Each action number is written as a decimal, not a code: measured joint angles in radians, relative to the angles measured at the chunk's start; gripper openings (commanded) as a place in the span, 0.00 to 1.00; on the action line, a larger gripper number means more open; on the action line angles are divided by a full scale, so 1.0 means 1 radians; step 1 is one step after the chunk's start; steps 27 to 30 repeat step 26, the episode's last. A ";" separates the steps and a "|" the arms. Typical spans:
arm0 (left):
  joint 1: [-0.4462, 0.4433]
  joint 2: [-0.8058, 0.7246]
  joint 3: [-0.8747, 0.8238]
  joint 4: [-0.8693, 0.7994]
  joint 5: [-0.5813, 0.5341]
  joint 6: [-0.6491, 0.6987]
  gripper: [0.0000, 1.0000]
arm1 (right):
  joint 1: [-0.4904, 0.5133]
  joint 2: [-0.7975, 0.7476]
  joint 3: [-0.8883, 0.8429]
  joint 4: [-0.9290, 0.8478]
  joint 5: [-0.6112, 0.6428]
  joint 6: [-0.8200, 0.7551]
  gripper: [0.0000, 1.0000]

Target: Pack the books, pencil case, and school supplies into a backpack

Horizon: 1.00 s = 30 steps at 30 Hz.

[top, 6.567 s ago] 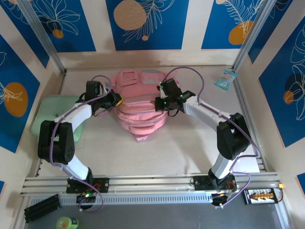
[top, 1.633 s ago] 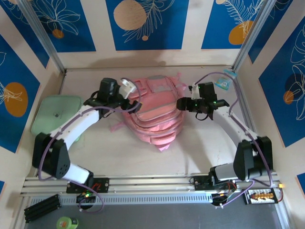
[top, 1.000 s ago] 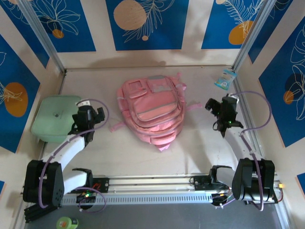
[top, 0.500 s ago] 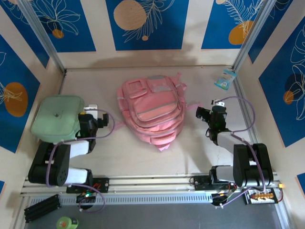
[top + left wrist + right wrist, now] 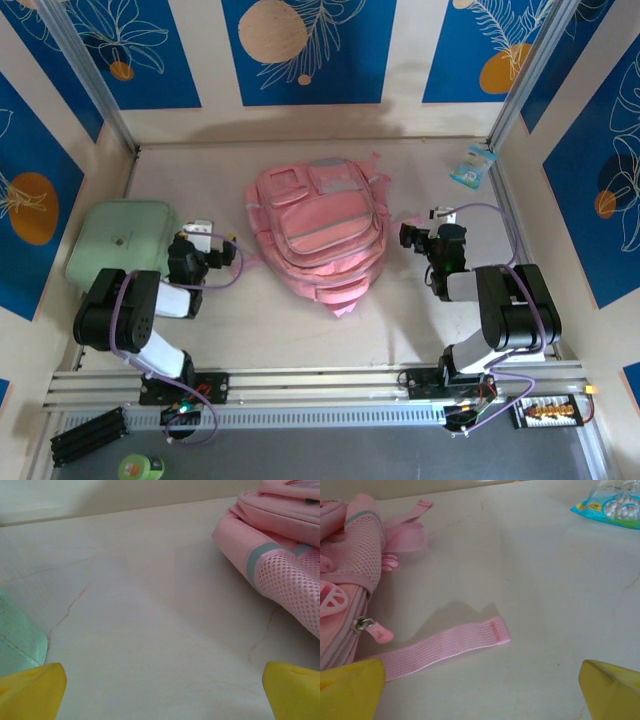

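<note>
Parking looks like the step in hand: the backpack (image 5: 318,240) lies flat, front side up, in the middle of the table (image 5: 420,330) in the overhead view. Its pockets appear closed, so I judge the packing done or very nearly so. If anything is left, it would be a check of the zip. The zipper pull (image 5: 363,625) sits at the left edge of the right wrist view, just above a loose pink strap (image 5: 445,650) lying flat on the table. Reaching it would call for a short, low move by the right arm (image 5: 505,305) toward the pack's side.

Both arms are folded low and tight over their bases. The left arm (image 5: 140,305) is at lower left, its wrist pointing toward the gap between the mint-green case (image 5: 120,235) and the pack. The right arm is at lower right, its wrist pointing at the pack's right side.

Both pairs of jaws stand spread wide with nothing between them. The yellow fingertips (image 5: 30,690) sit in the bottom corners of the left wrist view, and the right wrist view shows the same (image 5: 350,687). A blue-and-white packet (image 5: 471,165) lies well apart at upper right.
</note>
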 measured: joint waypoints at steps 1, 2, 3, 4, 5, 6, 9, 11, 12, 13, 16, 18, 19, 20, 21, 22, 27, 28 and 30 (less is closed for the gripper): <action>0.001 0.000 0.006 -0.003 0.004 0.000 1.00 | 0.000 0.000 0.000 0.004 0.000 0.000 0.99; 0.001 0.000 0.016 -0.015 0.007 0.001 1.00 | 0.000 0.000 0.000 0.005 0.003 0.000 0.99; 0.001 0.000 0.034 -0.037 0.008 0.001 1.00 | 0.000 0.000 0.000 0.006 0.004 0.000 0.99; 0.001 0.000 0.054 -0.062 0.008 0.000 1.00 | 0.000 0.000 0.000 0.007 0.006 0.000 0.99; 0.001 0.000 0.071 -0.076 0.007 0.000 1.00 | 0.000 0.000 0.000 0.008 0.007 0.000 0.99; 0.001 0.000 0.082 -0.079 0.007 0.000 1.00 | 0.000 0.000 0.000 0.008 0.008 0.000 0.99; 0.001 0.000 0.092 -0.092 0.007 0.000 1.00 | 0.000 0.000 0.000 0.008 0.011 0.000 0.99; 0.001 0.000 0.092 -0.105 0.007 0.000 1.00 | 0.000 0.000 0.000 0.008 0.014 0.000 0.99; 0.001 0.000 0.092 -0.108 0.007 0.000 1.00 | 0.000 0.000 0.000 0.008 0.015 0.000 0.99; 0.001 0.000 0.092 -0.110 0.007 0.000 1.00 | 0.000 0.000 0.000 0.008 0.015 0.000 0.99; 0.001 0.000 0.092 -0.121 0.007 0.000 1.00 | 0.000 0.000 0.000 0.008 0.018 0.000 0.99; 0.001 0.000 0.093 -0.131 0.007 0.000 1.00 | 0.000 0.000 0.000 0.008 0.018 0.000 0.99; 0.001 0.000 0.093 -0.135 0.007 0.000 1.00 | 0.000 0.000 0.000 0.008 0.018 0.000 0.99; 0.001 0.000 0.094 -0.137 0.010 0.000 1.00 | 0.000 0.000 0.000 0.008 0.018 0.000 0.99; 0.002 0.000 0.095 -0.141 0.018 0.000 1.00 | 0.000 0.000 0.000 0.008 0.018 0.000 0.99; 0.004 0.000 0.096 -0.145 0.024 0.000 1.00 | 0.000 0.000 0.000 0.008 0.018 0.000 0.99; 0.010 0.000 0.098 -0.151 0.038 0.000 1.00 | 0.000 0.000 0.000 0.008 0.018 0.000 0.99; 0.010 0.000 0.098 -0.151 0.038 0.000 1.00 | 0.000 0.000 0.000 0.008 0.018 0.000 0.99; 0.010 0.000 0.098 -0.151 0.038 0.000 1.00 | 0.000 0.000 0.000 0.008 0.018 0.000 0.99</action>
